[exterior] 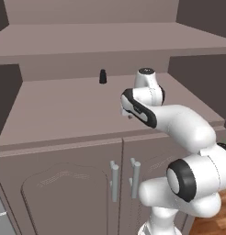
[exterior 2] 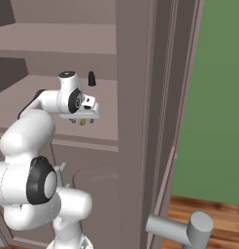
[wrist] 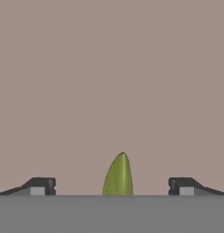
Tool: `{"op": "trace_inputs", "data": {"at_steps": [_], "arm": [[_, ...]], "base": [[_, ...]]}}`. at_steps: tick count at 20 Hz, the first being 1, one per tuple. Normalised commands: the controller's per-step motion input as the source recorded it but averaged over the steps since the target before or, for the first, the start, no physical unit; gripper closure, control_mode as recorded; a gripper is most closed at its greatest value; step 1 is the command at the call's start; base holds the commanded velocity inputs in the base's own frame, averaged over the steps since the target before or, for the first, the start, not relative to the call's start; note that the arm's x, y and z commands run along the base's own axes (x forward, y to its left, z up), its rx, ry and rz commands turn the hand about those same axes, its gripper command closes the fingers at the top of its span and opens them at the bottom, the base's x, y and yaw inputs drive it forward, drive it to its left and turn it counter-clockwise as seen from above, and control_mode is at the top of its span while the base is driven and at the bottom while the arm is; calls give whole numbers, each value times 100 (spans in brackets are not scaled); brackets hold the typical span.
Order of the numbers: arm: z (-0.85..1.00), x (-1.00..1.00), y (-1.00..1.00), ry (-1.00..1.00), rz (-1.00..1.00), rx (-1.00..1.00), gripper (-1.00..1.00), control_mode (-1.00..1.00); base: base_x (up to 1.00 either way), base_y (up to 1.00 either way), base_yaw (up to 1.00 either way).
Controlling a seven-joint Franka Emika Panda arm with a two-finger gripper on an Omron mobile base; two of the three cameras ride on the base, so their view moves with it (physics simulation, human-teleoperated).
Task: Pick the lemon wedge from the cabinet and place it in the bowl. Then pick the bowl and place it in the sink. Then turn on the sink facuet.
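Fingers (wrist: 43, 185) wide apart, nothing clamped; in the hand view the two dark tips sit at left and right with the wedge (wrist: 118, 176) between them, roughly centred, touching neither. Wedge is yellow-green, pointed end toward the top of that view, lying on the flat taupe shelf (wrist: 114, 77). Right base view: gripper (exterior 2: 83, 120) points down over the shelf (exterior 2: 104, 104), and the wedge (exterior 2: 83, 122) shows as a small yellow-green speck right under the hand, between the tips. Whether the tips touch the shelf, cannot tell. Left base view: arm (exterior: 183, 124) rises from lower right and reaches out over the open shelf (exterior: 59, 105) of the cabinet (exterior: 64, 183); the hand is mostly hidden behind the wrist, so finger state isn't readable from there. Small black bottle (exterior: 103, 76) stands upright near the back of the same shelf, well apart from the hand, behind it; same bottle (exterior 2: 92, 78) in the right base view, just past the wrist. Another shelf (exterior: 101, 39) sits above. Below the open shelf, two panelled doors are closed, with two vertical silver handles (exterior: 115, 182) side by side at the seam. Right base view also has the cabinet side panel (exterior 2: 136, 121) upright just right of the hand, a green wall (exterior 2: 218, 97) beyond it, and wood floor (exterior 2: 209, 214) at lower right.
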Motion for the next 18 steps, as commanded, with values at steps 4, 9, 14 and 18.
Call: {"op": "trace_inputs", "data": {"at_steps": [4,9,14,18], "arm": [[-13,6,-2,0,0,2,-100,-100],[-12,-13,-1,0,0,2,-100,-100],[-5,-9,0,0,0,0,100,-100],[0,0,0,0,0,0,100,-100]], "base": [[0,0,0],[0,0,0],[0,0,0],[0,0,0]]}}
